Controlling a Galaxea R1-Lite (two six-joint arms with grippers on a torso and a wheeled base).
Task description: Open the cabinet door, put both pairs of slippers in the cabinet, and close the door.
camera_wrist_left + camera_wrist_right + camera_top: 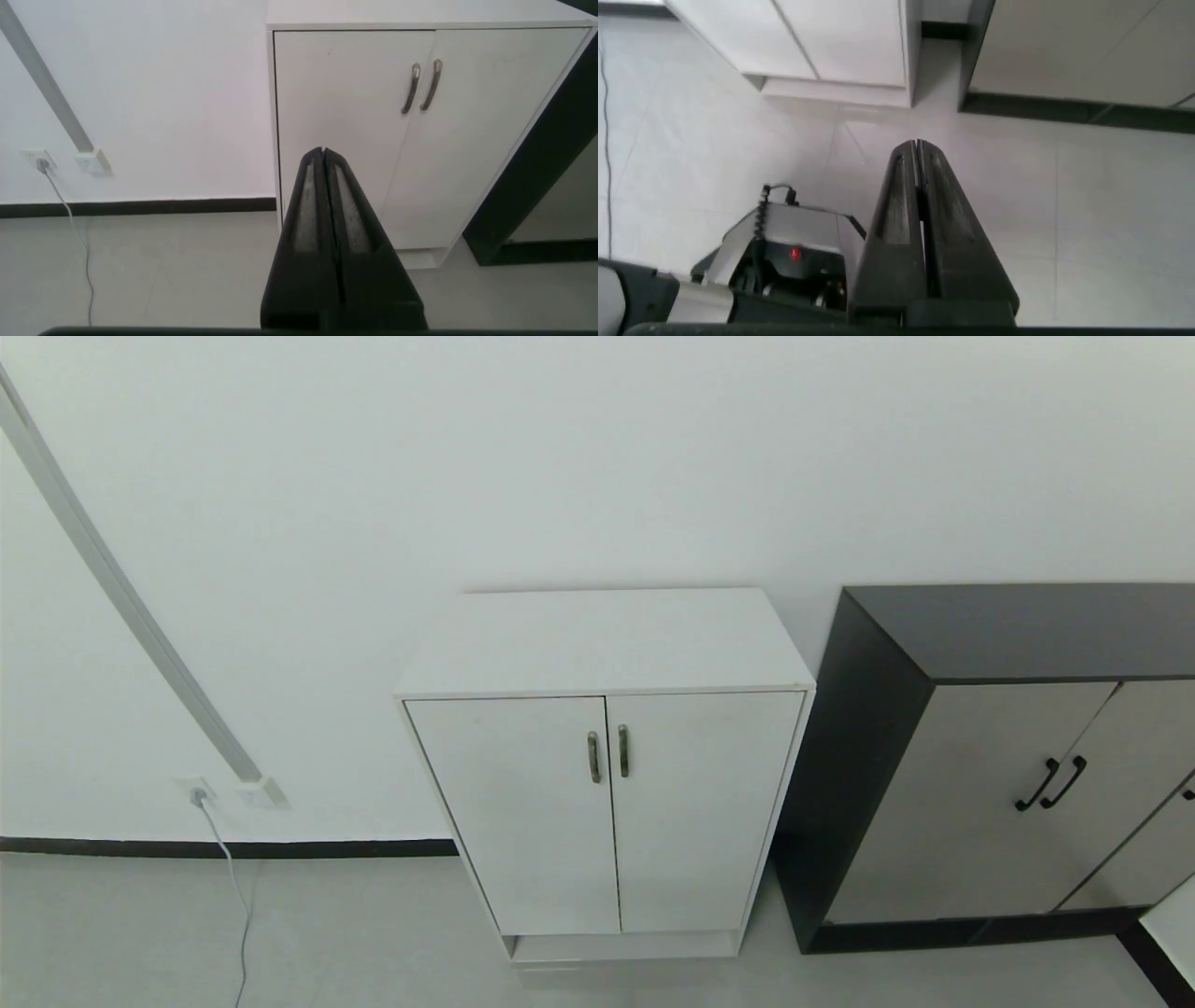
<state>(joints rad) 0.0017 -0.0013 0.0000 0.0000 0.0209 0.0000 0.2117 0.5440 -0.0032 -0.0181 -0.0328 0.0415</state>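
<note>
The cabinet [605, 840] stands upright on the floor [355, 933] with its back against the wall [560, 457] and its front turned toward the robot. It is taller than wide, so its long axis runs straight up. Both doors [513, 812] are shut and meet at a seam down the middle. The two handles [594, 757] sit just beside that seam, one on each door, in the upper half, each running up and down. Under the doors there is a low open gap at the foot. Just beside the cabinet on the right stands a dark cabinet [980, 784] with grey doors, also shut.

The head view takes in the cabinet's flat top and, well off to the left, a socket [198, 793] on the wall with a cable [241, 905] hanging to the floor. The left wrist view faces the cabinet front more squarely. There the left pincer [323, 154] has its fingers pressed together on nothing, tip aimed toward the left door and apart from it. The right wrist view looks down on the floor before the bottom edges of both cabinets. The right pincer [917, 146] is likewise pressed together and empty, pointing at the floor in front of the two.
</note>
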